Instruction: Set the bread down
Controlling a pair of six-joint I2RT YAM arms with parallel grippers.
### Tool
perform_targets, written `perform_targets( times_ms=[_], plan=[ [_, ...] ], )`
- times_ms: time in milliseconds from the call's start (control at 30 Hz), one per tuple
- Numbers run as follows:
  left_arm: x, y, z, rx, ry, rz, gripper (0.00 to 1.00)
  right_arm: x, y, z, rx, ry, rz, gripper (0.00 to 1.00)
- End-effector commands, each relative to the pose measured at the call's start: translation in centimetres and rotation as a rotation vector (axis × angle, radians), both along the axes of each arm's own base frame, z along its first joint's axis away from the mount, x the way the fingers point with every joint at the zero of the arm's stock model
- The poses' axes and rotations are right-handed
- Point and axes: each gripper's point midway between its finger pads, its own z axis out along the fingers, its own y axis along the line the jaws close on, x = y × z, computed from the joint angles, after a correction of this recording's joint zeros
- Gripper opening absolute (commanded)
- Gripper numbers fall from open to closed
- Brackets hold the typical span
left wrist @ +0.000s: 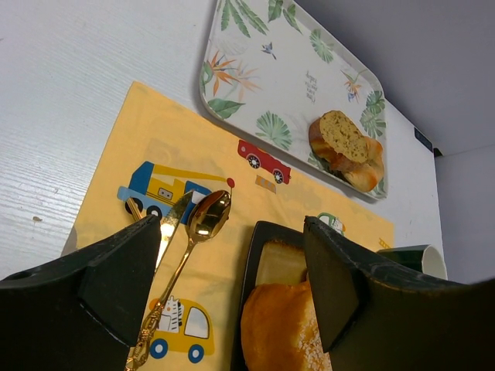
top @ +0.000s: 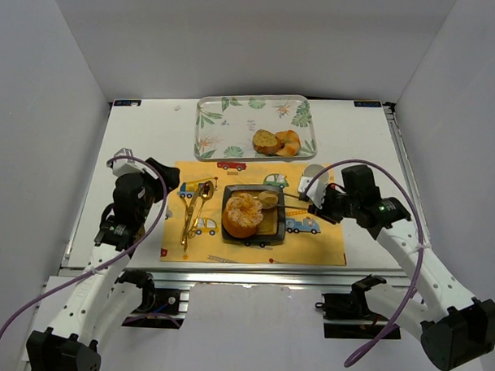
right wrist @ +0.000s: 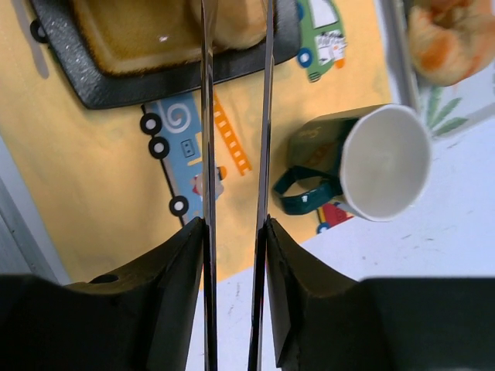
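Observation:
A large bun with a crackled orange top (top: 241,215) lies on a black square plate (top: 272,232) on the yellow placemat. A small tan round (top: 268,200) sits at the plate's far right corner. My right gripper (top: 318,206) is shut on thin metal tongs (top: 292,202), whose tips reach the small round. In the right wrist view the two tong blades (right wrist: 206,116) run from my gripper (right wrist: 236,232) up to that bread (right wrist: 236,23); whether they pinch it is hidden. My left gripper (left wrist: 232,255) is open and empty, left of the plate; the bun (left wrist: 286,332) shows between its fingers.
A leaf-patterned tray (top: 233,120) at the back holds two more bread pieces (top: 276,142). A green mug (top: 313,181) stands upright right of the plate, next to my right gripper. Gold cutlery (top: 194,208) lies on the placemat's left part.

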Motion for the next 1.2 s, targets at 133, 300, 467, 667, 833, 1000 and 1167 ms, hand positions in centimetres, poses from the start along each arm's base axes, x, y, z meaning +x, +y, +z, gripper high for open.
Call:
perform_targets(
  times_ms=[133, 300, 467, 667, 833, 1000, 1167],
  plan=[
    [0.5, -0.4, 1.6, -0.013, -0.04, -0.017, 0.83, 1.1, 0.3, 5.9, 0.09, -0.156, -0.019, 0.41],
    [0.8, -0.7, 1.4, -0.019, -0.039, -0.033, 0.83, 1.4, 0.2, 7.2, 0.124, -0.178, -0.055, 0.37],
    [0.9, -1.7, 1.6, -0.034, -0.047, -0.088, 0.51, 5.1, -1.0, 13.0, 0.331, -0.237, -0.264, 0.05],
    [1.4, -5.5, 1.4, -0.092, -0.053, -0.284, 0.0, 10.2, -9.3, 10.8, 0.476, -0.188, -0.733, 0.0],
    [1.3, -7.9, -0.3, -0.088, 0.023, -0.397, 0.05, 13.0, -14.9, 2.5, 0.521, -0.139, -1.069, 0.0],
    [0.3, -10.2, -2.9, 0.044, 0.143, -0.467, 0.5, 13.9, -16.2, -5.5, 0.472, -0.01, -1.165, 0.0],
    [-0.6, -11.4, -3.8, 0.121, 0.193, -0.495, 0.67, 13.1, -16.8, -9.4, 0.385, 0.09, -1.154, 0.06]
  ],
)
